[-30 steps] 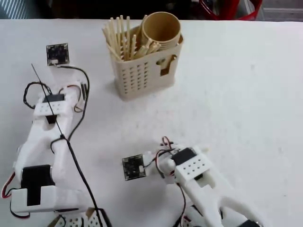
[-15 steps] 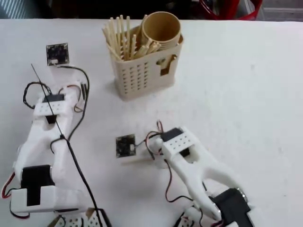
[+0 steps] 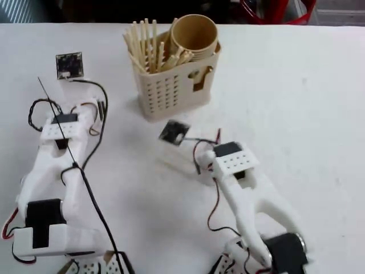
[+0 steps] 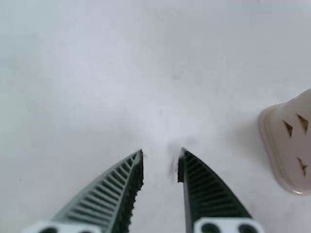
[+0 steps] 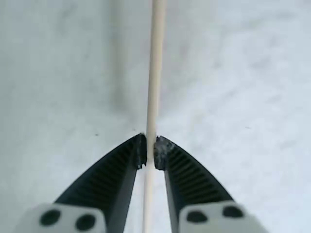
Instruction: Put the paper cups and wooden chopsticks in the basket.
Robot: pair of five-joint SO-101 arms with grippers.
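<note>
A cream slotted basket stands at the far middle of the white table. Stacked paper cups and a bundle of wooden chopsticks stand upright in it. My right gripper is shut on a single wooden chopstick, which runs straight out past the fingertips, low over the table. From above, the right gripper sits just in front of the basket. My left gripper is open with nothing between its fingers, pointing down at bare table. From above, the left gripper sits left of the basket.
The left arm's black cable trails along its body at the left. A red object lies beyond the table's far edge. The white tabletop stretches open to the right of the basket.
The right arm has swung from the near side toward the basket, its wrist turning as it goes. The left arm has kept still.
</note>
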